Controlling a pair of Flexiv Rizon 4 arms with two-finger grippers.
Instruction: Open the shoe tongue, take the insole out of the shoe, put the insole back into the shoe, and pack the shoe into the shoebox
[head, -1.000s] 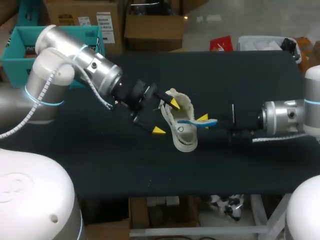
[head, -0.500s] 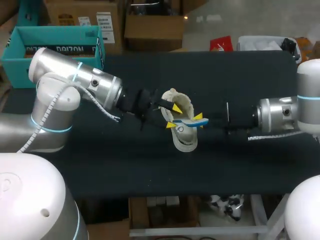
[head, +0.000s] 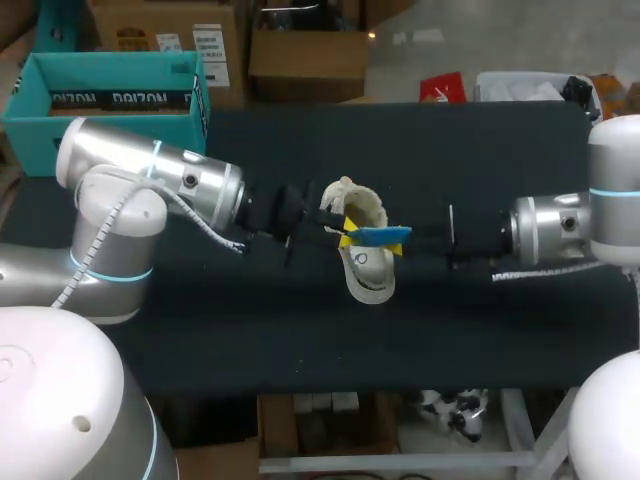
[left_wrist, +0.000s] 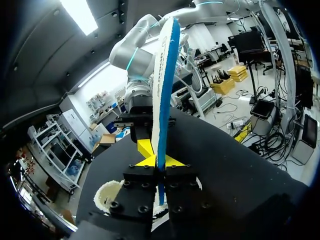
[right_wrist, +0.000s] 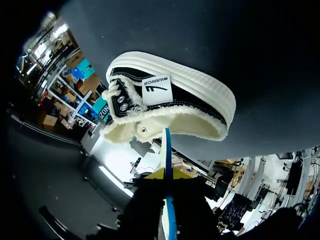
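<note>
Insole (head: 378, 236) clamped edge-on in left and right jaws, over shoe (head: 366, 280).

L gripper (head: 346, 234), wide open beside the shoe (head: 366, 272) 1 s ago w/ yellow tips far apart, has swung in & closed on the edge of the blue insole (head: 380, 236); its arm has dropped lower & flatter. R gripper (head: 402, 237), gripping the other edge, has slid a bit toward the L one, shifting the insole w/ it

Left pincer (head: 346, 234) and right pincer (head: 400, 236), both clamped, face each other closely.
</note>
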